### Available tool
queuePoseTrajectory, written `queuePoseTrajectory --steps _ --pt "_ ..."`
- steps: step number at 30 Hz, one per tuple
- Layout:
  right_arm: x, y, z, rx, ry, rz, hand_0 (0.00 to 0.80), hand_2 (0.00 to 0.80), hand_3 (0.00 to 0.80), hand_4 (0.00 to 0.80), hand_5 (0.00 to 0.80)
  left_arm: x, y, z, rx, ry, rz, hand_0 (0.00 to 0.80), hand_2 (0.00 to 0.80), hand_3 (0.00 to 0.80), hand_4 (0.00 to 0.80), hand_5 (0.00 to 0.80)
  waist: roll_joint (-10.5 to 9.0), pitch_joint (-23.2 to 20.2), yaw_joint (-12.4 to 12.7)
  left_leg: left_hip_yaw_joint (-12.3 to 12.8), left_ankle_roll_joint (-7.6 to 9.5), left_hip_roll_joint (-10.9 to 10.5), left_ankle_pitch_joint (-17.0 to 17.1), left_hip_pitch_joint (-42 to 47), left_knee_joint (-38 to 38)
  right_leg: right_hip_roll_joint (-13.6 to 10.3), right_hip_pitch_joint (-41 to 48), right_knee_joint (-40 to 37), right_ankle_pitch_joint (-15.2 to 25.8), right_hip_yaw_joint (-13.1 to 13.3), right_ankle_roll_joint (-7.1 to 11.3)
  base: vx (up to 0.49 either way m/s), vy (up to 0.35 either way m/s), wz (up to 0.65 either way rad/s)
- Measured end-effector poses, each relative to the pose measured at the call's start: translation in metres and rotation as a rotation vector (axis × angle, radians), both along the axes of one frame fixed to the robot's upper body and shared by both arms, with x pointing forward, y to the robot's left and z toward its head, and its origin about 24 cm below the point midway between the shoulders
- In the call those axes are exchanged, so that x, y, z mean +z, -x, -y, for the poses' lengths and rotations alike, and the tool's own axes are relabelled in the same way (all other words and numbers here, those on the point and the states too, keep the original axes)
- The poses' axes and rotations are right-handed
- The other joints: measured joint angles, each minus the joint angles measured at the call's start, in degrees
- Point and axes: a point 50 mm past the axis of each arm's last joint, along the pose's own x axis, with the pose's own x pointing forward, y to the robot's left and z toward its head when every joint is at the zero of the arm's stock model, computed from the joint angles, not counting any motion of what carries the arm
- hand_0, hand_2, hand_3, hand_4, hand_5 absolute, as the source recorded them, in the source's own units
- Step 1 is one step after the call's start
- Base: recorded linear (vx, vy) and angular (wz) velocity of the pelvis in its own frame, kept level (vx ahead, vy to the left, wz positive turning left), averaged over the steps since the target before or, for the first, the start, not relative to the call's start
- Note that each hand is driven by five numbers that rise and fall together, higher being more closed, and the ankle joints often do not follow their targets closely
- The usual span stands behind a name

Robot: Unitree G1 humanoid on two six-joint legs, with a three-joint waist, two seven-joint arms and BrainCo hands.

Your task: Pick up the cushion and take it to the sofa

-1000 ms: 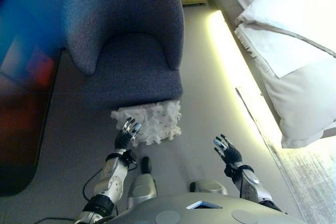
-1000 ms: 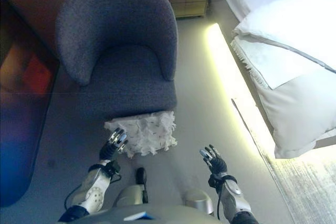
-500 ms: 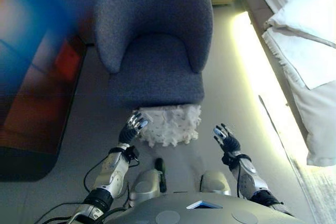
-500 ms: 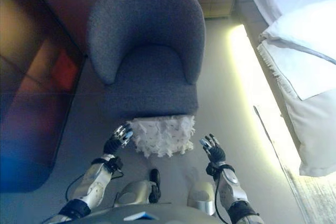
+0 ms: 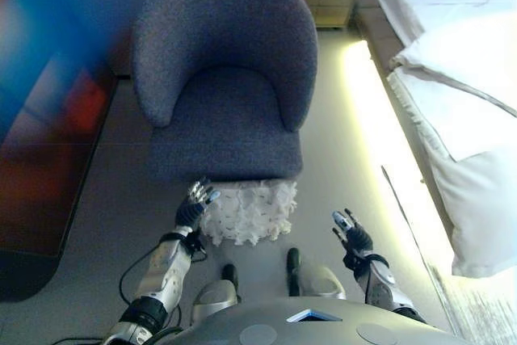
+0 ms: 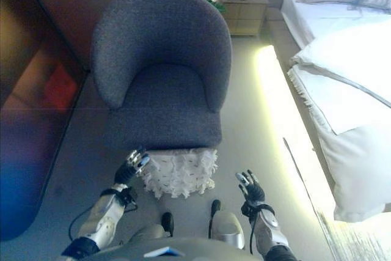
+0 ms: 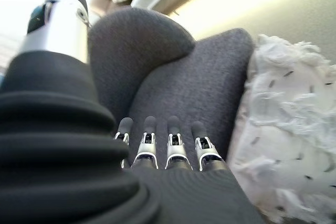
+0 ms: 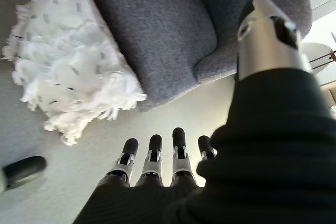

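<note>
While leaning on the sofa [image 5: 226,86] front, on floor: one white cushion [image 5: 246,212], just beside left hand [image 5: 194,205], apart from right hand [image 5: 352,236]. Both hands with straight fingers, holding nothing.

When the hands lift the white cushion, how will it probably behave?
The cushion looks puffy with a shaggy cover, so it is probably light and will squash under a squeeze. The loose tufts may slip. It leans on the chair, so a push could topple it.

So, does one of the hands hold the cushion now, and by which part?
Nothing is held. The left hand is open beside the cushion; the right hand is open and apart from it.
</note>
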Motion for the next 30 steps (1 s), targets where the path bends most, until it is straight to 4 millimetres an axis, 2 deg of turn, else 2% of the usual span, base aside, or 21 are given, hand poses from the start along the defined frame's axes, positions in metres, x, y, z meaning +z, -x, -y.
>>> queuePoseTrajectory --steps 3,5,11,15,19,25,28,29,30 --pt "0.004 -0.006 -0.003 0.007 -0.007 0.026 0.0 0.0 0.0 0.0 0.0 0.0 0.0 0.0 -0.006 0.003 0.001 0.0 0.0 0.0 0.0 0.0 -0.01 0.0 -0.2 0.6 -1.8 0.9 -0.3 1.1 -0.2 0.7 1.0 0.0 -0.2 -0.4 -0.74 0.152 -0.099 -0.08" --pt "0.003 -0.007 -0.003 0.008 -0.006 0.022 0.0 0.0 0.0 0.0 0.0 0.001 -0.002 0.0 -0.007 0.003 0.007 0.0 0.0 0.0 0.0 0.0 -0.02 0.0 -0.2 0.6 -2.39 0.8 -0.7 1.8 -0.3 0.5 1.7 0.0 -0.6 0.1 -0.75 0.215 -0.137 -0.02" --pt "-0.002 -0.003 -0.006 0.037 -0.009 -0.001 0.0 0.0 0.0 0.0 0.0 -0.004 -0.001 -0.004 0.019 -0.016 -0.018 0.0 0.0 0.0 0.0 0.0 -0.1 0.1 -0.3 0.5 -2.18 0.5 -1.1 3.0 -1.2 0.2 2.7 -0.7 -1.3 0.0 -0.16 0.201 -0.168 0.01" --pt "-0.002 -0.004 -0.01 0.102 0.024 0.002 0.0 0.0 0.0 0.0 0.0 -0.017 0.009 -0.011 0.057 -0.051 -0.086 0.0 0.0 0.0 0.0 0.0 0.41 -0.1 -0.5 0.5 -2.54 1.4 -1.9 2.7 -0.2 1.0 2.4 0.3 -2.2 0.0 -0.82 0.179 -0.178 -0.01" --pt "-0.002 -0.004 -0.013 0.147 0.026 0.002 0.0 0.0 0.0 0.0 0.0 -0.018 0.009 -0.015 0.091 -0.051 -0.089 0.0 0.0 0.0 0.0 0.0 1.24 -0.1 -0.1 0.3 -3.61 2.8 -3.3 1.1 3.7 2.1 1.0 3.7 -4.5 -0.2 -2.13 0.138 -0.131 0.03" --pt "-0.001 -0.005 -0.012 0.186 0.045 0.011 0.0 0.0 0.0 0.0 0.0 -0.02 0.01 -0.006 0.096 -0.023 -0.085 0.0 0.0 0.0 0.0 0.0 2.39 -0.4 0.4 -0.3 -2.41 3.5 -3.6 -3.1 9.4 2.3 -3.3 10.7 -8.2 -1.3 -4.77 0.098 -0.055 0.09" --pt "-0.001 -0.005 -0.01 0.21 0.076 0.006 0.0 0.0 0.0 0.0 0.0 -0.02 0.008 -0.002 0.09 -0.01 -0.08 0.0 0.0 0.0 0.0 0.0 2.7 -0.4 0.2 0.5 0.28 3.6 -1.8 -5.3 8.4 1.4 -5.2 12.4 -8.7 -3.5 -5.83 -0.007 0.07 0.37" --pt "-0.001 -0.005 -0.009 0.213 0.087 0.004 0.0 0.0 0.0 0.0 0.0 -0.02 0.008 -0.001 0.086 -0.009 -0.078 0.0 0.0 0.0 0.0 0.0 2.26 0.0 -0.2 0.7 1.16 3.6 -1.6 -5.7 9.2 0.7 -5.8 12.5 -8.7 -4.7 -6.32 -0.008 0.139 0.39" --pt "-0.001 -0.004 -0.008 0.212 0.089 0.001 0.0 0.0 0.0 0.0 0.0 -0.02 0.008 -0.002 0.084 -0.012 -0.078 0.0 0.0 0.0 0.0 0.0 1.88 0.2 0.1 1.6 0.68 4.0 -2.0 -6.3 12.4 -0.2 -5.8 12.5 -8.5 -5.0 -6.66 -0.009 0.171 0.3"
